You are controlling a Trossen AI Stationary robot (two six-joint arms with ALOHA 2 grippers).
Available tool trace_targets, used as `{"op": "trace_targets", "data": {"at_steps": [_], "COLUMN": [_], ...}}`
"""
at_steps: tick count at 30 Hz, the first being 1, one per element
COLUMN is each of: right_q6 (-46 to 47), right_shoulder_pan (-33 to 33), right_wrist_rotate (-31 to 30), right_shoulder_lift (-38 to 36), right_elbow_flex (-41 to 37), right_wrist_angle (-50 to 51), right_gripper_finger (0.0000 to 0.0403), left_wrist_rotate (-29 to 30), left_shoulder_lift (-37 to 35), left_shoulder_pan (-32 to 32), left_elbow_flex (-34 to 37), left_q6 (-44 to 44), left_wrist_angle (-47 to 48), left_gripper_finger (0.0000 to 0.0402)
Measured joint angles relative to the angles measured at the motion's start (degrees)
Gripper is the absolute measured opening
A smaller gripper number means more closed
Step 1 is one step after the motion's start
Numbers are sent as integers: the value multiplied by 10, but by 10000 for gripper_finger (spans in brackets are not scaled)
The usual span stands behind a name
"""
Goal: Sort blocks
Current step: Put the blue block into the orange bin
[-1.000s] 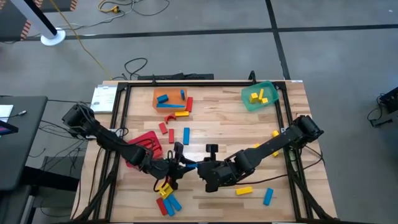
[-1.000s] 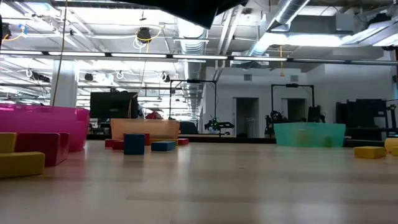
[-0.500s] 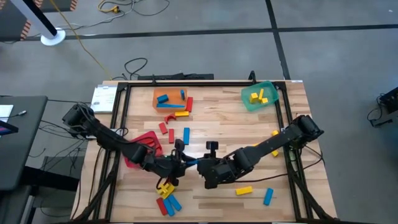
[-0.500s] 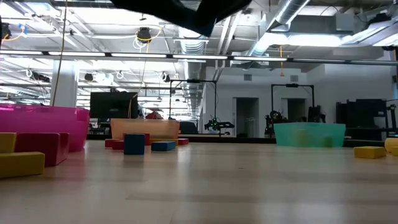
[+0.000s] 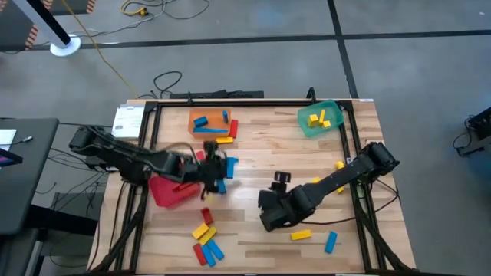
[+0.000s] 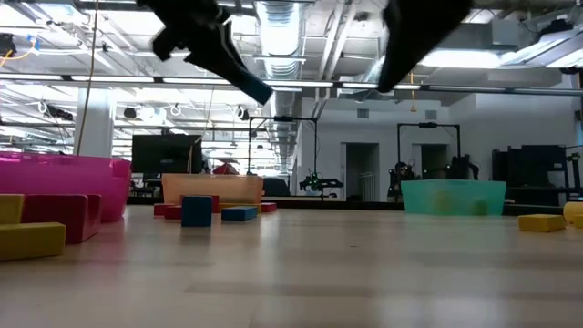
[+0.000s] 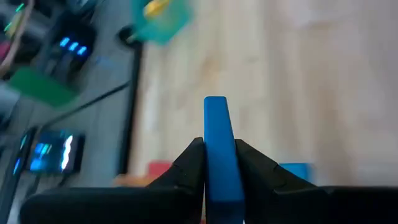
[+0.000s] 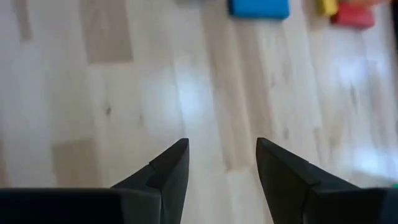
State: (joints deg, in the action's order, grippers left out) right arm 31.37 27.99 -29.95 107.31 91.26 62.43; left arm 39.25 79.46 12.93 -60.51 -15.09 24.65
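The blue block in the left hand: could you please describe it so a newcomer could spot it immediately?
Start at the pink-red plastic bin on the left side of the wooden table. Just right of it, the left hand is shut on a small flat blue rectangular block. Unlike the loose blocks lying on the table, this one is clamped between dark fingers, above the surface.

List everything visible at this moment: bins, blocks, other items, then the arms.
Orange bin: one, far side of the table, left of centre; blue blocks inside.
Green bin: one, far right corner; yellow blocks inside.
Red bin: one, left side, partly under the left arm.
Held block: one, blue, clamped in the left gripper.
Loose blocks: red, yellow and blue; a cluster at the near left edge, some by the orange bin, a yellow and a blue at near right.
Paper: one, white, far left corner.
Left gripper: shut on the held block, above table centre-left.
Right gripper: open, empty, over bare wood.
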Motion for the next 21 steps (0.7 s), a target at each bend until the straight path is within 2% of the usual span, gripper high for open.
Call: {"op": "trace_targets", "data": {"at_steps": [4,10,21], "right_q6": [39,99,182], "right_shoulder_pan": [29,78,153], "right_wrist_rotate": [1,1,9], "right_shoulder_lift": [0,0,0], "right_elbow_flex": [-6,-6,-6], "right_wrist_angle": [42,80,94], "right_gripper_finger": [185,170,167], "left_wrist_rotate": [-6,-82,-222], "left_shoulder_lift": [-35,-68,-41], "left_shoulder_pan": [-78,-207,-403], "left_elbow_flex": [-1,-1,0], "left_q6": [15,28,1], "left_wrist_angle": [56,111,138], "left_gripper_finger": [58,58,58]}}
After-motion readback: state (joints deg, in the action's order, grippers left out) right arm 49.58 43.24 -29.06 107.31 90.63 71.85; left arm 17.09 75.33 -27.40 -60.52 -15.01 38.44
